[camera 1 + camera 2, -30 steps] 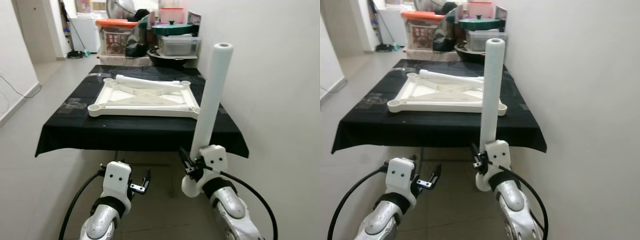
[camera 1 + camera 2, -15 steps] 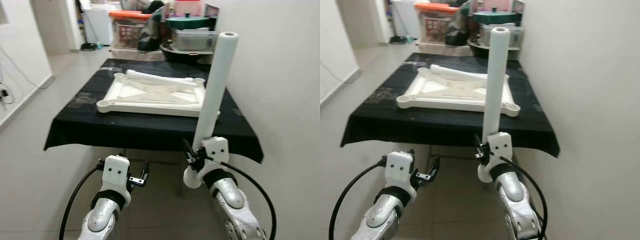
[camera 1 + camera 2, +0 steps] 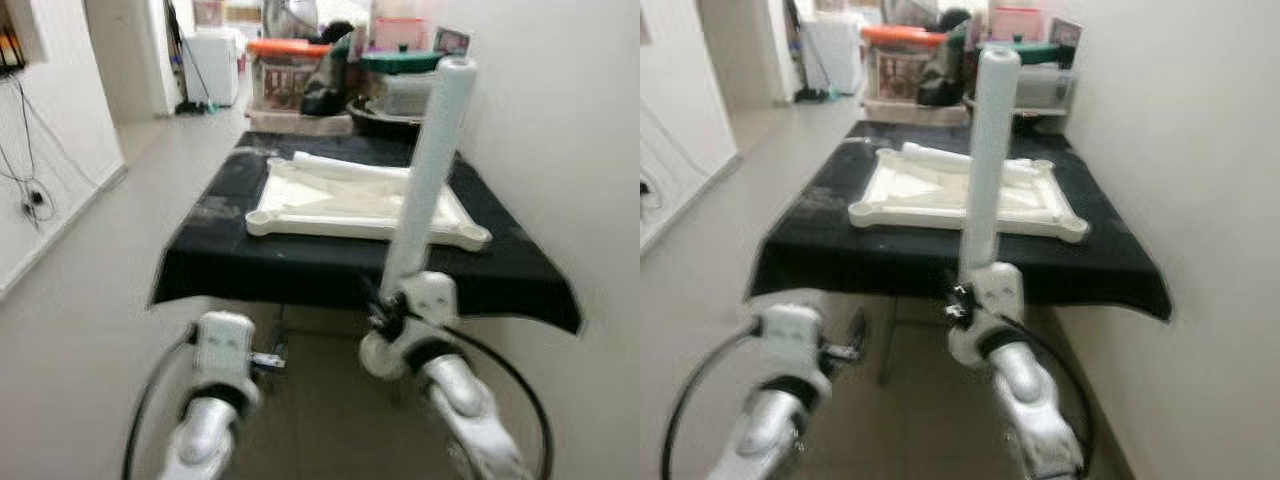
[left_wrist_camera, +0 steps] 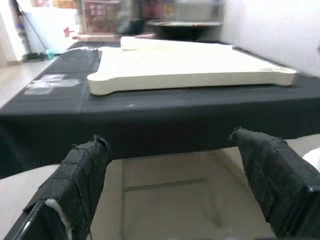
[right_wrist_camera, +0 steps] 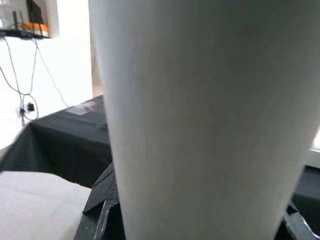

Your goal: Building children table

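A white table top (image 3: 365, 205) lies upside down on a black-clothed table (image 3: 300, 265), with a loose white leg (image 3: 350, 168) resting across its far side. My right gripper (image 3: 385, 318) is shut on another white table leg (image 3: 432, 170), held upright in front of the table's near edge. That leg (image 5: 200, 115) is very close in the right wrist view. My left gripper (image 4: 170, 185) is open and holds nothing, low before the table edge, with the table top (image 4: 185, 67) ahead of it.
A white wall (image 3: 560, 130) runs close along the right. Storage boxes and a black pot (image 3: 385, 95) are stacked behind the table. Tiled floor (image 3: 90, 290) lies open to the left, with cables on the left wall (image 3: 30, 190).
The camera has swung, so the table now sits further right in the picture and the image is blurred. The right gripper still holds the leg upright. The left gripper stays low and open.
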`<state>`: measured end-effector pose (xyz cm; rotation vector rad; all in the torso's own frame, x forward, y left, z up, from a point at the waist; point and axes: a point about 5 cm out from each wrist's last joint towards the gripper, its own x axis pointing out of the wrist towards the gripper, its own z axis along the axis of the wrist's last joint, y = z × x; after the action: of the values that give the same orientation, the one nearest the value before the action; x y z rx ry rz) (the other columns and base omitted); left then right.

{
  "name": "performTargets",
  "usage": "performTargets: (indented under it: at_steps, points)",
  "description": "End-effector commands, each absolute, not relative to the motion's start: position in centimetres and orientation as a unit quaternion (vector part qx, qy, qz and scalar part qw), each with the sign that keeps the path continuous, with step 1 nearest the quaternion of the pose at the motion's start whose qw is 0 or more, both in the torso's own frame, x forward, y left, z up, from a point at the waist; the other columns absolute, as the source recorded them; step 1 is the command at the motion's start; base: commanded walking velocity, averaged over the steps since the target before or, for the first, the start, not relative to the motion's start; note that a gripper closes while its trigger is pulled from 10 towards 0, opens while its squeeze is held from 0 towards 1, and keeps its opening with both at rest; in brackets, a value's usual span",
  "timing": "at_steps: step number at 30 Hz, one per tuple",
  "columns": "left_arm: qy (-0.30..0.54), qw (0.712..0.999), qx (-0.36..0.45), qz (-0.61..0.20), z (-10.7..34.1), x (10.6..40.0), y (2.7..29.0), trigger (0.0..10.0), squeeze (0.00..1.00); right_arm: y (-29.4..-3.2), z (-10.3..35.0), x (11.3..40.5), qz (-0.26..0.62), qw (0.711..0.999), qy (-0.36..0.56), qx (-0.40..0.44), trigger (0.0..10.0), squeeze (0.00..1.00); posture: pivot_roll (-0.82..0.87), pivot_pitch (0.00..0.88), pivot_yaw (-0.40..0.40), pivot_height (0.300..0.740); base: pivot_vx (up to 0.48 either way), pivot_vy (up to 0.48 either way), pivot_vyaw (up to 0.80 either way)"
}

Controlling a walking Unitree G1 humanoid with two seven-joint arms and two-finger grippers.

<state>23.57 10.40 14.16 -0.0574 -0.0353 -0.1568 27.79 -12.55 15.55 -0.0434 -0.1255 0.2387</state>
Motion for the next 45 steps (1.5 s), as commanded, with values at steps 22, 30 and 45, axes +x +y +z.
performTargets:
  at_steps: [22,30,45]
  points:
    - [-0.073,0.997,0.008,-0.004,16.9,24.8,12.4,10.0,0.0,-11.9,18.0,29.5,0.12,0.987,-0.104,-0.012,10.0,0.0,0.05,0.0,-0.07,0.74,0.222,0.0,0.0]
    - [-0.072,0.997,0.009,-0.003,17.0,24.9,12.4,10.0,0.0,-11.6,18.4,29.6,0.124,0.986,-0.112,-0.001,10.0,0.0,0.05,0.0,-0.069,0.74,0.386,0.0,0.0]
    - [-0.08,0.997,0.01,0.004,17.5,25.2,12.7,10.0,0.0,-10.8,22.6,30.6,0.137,0.973,-0.179,0.042,10.0,0.0,0.05,0.0,-0.074,0.74,0.384,0.0,0.0]
